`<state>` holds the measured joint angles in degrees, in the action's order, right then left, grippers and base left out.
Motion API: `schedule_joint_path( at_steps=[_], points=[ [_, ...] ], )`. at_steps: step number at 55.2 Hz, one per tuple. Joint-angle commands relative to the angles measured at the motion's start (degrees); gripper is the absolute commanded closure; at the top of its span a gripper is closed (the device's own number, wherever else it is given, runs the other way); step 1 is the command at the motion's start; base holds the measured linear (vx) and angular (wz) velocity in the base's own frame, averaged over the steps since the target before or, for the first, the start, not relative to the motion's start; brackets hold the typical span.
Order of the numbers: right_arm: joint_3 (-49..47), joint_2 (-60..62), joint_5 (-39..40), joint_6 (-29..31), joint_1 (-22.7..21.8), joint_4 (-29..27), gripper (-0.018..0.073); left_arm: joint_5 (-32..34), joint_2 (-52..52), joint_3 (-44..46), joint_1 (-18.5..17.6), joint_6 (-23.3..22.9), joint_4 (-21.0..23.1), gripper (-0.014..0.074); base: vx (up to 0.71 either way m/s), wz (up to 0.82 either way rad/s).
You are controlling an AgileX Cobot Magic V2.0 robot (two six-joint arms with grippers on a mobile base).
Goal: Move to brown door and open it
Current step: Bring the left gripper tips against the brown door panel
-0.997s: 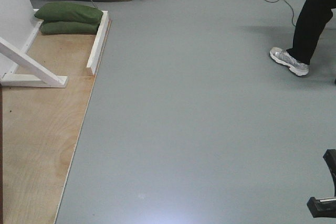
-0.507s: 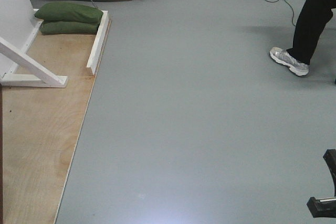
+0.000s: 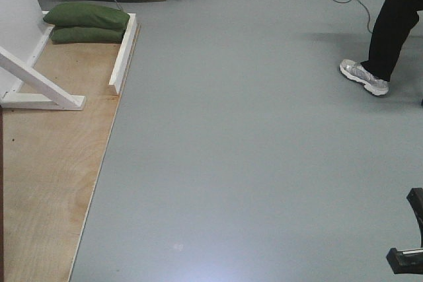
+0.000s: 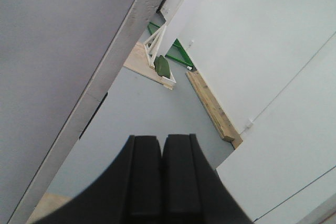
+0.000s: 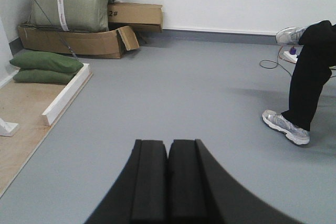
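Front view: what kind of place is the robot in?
Probably an indoor lab or test room, not a home: bare grey floor, a plywood board with white timber bracing and green bags on it, and cardboard boxes at the back.

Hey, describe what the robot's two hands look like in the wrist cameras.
Both look alike. The left hand and the right hand each show two matte black fingers with flat, squared tips and outer edges that flare out in a curve toward the base. No cables, labels or markings are visible on either.
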<state>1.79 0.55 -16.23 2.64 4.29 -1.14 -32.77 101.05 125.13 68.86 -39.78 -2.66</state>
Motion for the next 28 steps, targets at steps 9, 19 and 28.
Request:
schedule_joint_path(
  at_steps=[9,19,28],
  points=[
    [0.27,0.79,4.71,0.32,-0.03,0.38,0.0559,5.79,7.03,11.75,0.06,-0.52,8.34,0.06,0.0,0.0],
    [0.27,0.79,4.71,0.32,-0.03,0.38,0.0559,6.67,10.52,14.92,-1.76,-0.32,12.92,0.06,0.0,0.0],
    [0.27,0.79,4.71,0.32,-0.03,0.38,0.0559,6.09,10.52,14.92,-5.19,3.87,12.6,0.06,0.0,0.0]
  ],
)
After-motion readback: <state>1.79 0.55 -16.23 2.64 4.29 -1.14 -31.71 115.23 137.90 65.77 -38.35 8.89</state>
